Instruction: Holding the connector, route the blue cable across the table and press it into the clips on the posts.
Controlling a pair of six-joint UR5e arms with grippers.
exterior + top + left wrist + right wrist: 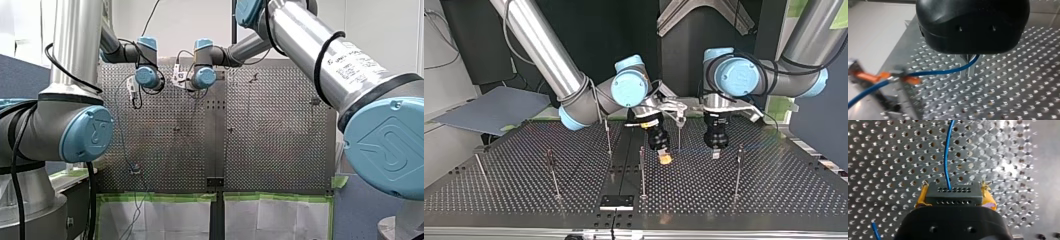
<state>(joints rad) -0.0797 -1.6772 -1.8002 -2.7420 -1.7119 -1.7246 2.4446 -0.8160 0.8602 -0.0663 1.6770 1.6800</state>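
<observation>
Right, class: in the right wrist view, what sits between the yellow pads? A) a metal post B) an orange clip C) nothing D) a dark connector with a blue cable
D: my right gripper clamps the dark connector between its yellow pads, with the blue cable running out of it.

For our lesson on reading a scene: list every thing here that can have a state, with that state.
Connector: clamped between my right pincer's yellow pads.
Blue cable: leaving the connector, pinched in my left pincer.
Orange clip: cable runs at it; seated or not, cannot tell.
Posts: upright.
</observation>
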